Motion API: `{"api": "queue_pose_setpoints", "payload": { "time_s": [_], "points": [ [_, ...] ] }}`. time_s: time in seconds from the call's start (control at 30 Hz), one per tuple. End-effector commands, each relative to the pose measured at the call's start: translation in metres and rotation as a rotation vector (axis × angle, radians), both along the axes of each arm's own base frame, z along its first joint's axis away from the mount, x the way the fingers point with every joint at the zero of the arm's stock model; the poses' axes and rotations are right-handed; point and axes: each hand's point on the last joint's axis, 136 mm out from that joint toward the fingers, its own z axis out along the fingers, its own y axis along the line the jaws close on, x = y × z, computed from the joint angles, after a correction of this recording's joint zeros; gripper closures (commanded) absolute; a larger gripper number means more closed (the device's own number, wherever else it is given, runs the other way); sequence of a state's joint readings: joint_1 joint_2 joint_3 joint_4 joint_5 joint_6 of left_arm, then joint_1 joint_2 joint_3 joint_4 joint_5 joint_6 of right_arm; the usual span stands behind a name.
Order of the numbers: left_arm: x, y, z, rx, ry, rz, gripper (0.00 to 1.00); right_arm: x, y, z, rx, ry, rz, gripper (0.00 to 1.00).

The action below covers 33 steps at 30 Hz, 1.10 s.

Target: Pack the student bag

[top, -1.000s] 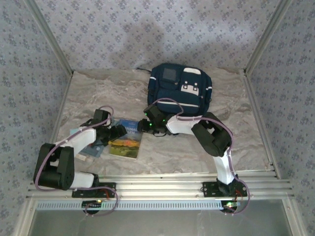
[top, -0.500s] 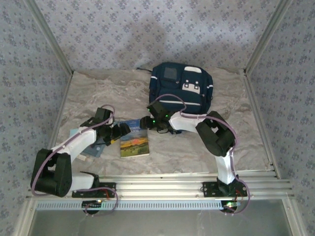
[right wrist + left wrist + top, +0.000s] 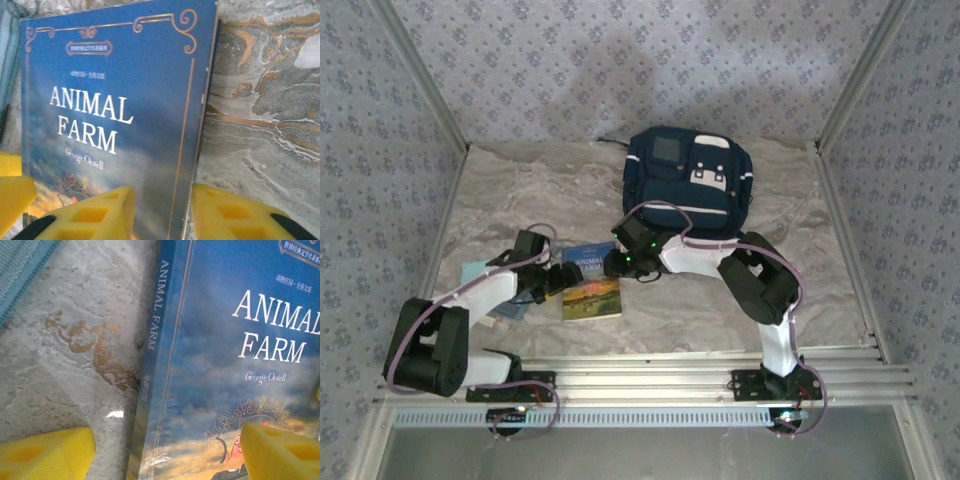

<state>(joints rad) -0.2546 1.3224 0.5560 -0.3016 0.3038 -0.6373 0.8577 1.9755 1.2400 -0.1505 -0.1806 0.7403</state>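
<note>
A large navy-blue fabric student bag with white stripes, a grey square patch and a white-tabbed front pocket lies pocket-up against the far edge of the marbled grey-beige desk, right of centre. Nearer the front, left of centre, a blue paperback book titled "Animal Farm" lies flat on the desk, cover up, near the bag's near-left corner but apart from it.

Both arms reach in over the book. The left end effector is at the book's left side, released: its yellow fingers stand wide apart, one over the bare desk beside the spine, the other over the cover, with the spine between them and nothing gripped. The right end effector is at the book's far-right corner; in its wrist view one yellow finger sits over the cover and the other over the desk, straddling the book's long open edge with a narrow gap — whether they pinch that edge I cannot tell.

A pale teal flat item — notebook or folder, unclear — lies just left of the book, partly under the left arm.
</note>
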Motion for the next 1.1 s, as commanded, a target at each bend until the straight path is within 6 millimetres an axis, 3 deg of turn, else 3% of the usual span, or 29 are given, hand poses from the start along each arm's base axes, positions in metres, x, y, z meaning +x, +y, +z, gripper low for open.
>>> {"api": "queue_pose_setpoints", "payload": {
  "time_s": [0.0, 0.33, 0.57, 0.67, 0.87, 1.07],
  "points": [
    [0.007, -0.033, -0.001, -0.136, -0.082, -0.116, 0.25, -0.004, -0.003, -0.018, -0.016, 0.051, -0.014, 0.69],
    [0.019, -0.067, 0.033, -0.246, -0.186, -0.199, 0.33, -0.006, -0.011, -0.042, -0.049, 0.109, -0.052, 0.81],
    [0.025, -0.084, 0.052, -0.304, -0.231, -0.214, 0.33, -0.006, -0.014, -0.050, -0.047, 0.133, -0.065, 0.82],
    [0.027, -0.087, 0.063, -0.313, -0.239, -0.206, 0.35, -0.007, -0.015, -0.051, -0.047, 0.134, -0.066, 0.82],
    [0.031, -0.091, 0.104, -0.309, -0.316, -0.204, 0.38, -0.007, -0.016, -0.053, -0.044, 0.142, -0.071, 0.82],
    [0.032, -0.090, 0.109, -0.311, -0.325, -0.189, 0.43, -0.006, -0.016, -0.055, -0.047, 0.146, -0.071, 0.82]
  ]
}}
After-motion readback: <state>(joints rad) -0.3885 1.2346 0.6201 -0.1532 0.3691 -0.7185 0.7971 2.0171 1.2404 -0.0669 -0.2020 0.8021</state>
